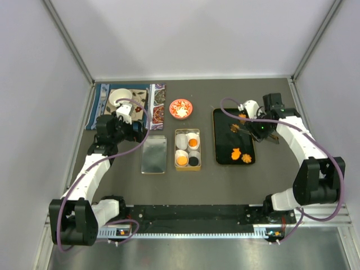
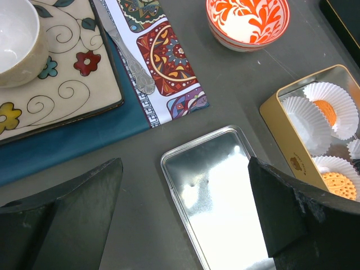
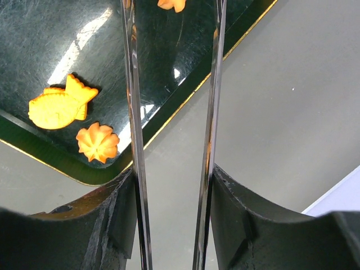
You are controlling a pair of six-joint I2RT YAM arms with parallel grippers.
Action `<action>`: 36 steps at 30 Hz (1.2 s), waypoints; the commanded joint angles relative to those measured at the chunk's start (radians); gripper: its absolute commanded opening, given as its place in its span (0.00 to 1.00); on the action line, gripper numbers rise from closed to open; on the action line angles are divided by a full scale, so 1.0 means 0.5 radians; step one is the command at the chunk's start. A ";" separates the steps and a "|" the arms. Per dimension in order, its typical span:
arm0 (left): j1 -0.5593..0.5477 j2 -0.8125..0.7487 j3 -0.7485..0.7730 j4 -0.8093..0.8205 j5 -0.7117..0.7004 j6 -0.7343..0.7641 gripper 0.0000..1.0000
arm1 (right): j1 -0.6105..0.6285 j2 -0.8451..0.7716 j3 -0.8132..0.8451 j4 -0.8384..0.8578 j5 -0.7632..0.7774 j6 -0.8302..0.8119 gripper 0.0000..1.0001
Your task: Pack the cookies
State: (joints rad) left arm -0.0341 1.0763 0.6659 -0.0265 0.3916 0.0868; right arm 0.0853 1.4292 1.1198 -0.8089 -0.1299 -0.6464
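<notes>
Several orange cookies lie on the black tray: a fish shape, a flower, and one more at the top edge. In the top view they sit at the tray's near end and far end. The gold tin holds white paper cups with two orange cookies and a black one. My right gripper is shut on metal tongs, whose arms reach out over the tray. My left gripper is open and empty above the tin's lid.
A red-and-white bowl stands behind the tin. A patterned cloth with a plate, a white cup and a spoon lies at the back left. The silver lid lies left of the tin.
</notes>
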 commanded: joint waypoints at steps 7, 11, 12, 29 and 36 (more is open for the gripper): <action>-0.002 -0.017 0.043 0.062 -0.001 0.038 0.99 | 0.014 0.035 -0.055 0.118 0.027 -0.029 0.50; -0.002 -0.017 0.040 0.062 -0.001 0.035 0.99 | 0.014 0.056 -0.074 0.136 0.030 -0.033 0.50; -0.002 -0.017 0.037 0.059 -0.004 0.038 0.99 | 0.011 0.059 -0.080 0.139 0.033 -0.036 0.49; -0.002 -0.024 0.034 0.062 -0.007 0.044 0.99 | -0.011 0.050 -0.150 0.157 0.063 -0.069 0.40; -0.002 -0.024 0.034 0.062 -0.010 0.041 0.99 | -0.011 0.016 -0.163 0.151 0.054 -0.069 0.25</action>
State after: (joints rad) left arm -0.0338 1.0763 0.6659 -0.0265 0.3840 0.1005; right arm 0.0826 1.4673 1.0386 -0.7471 -0.0978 -0.6739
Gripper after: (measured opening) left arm 0.990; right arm 0.369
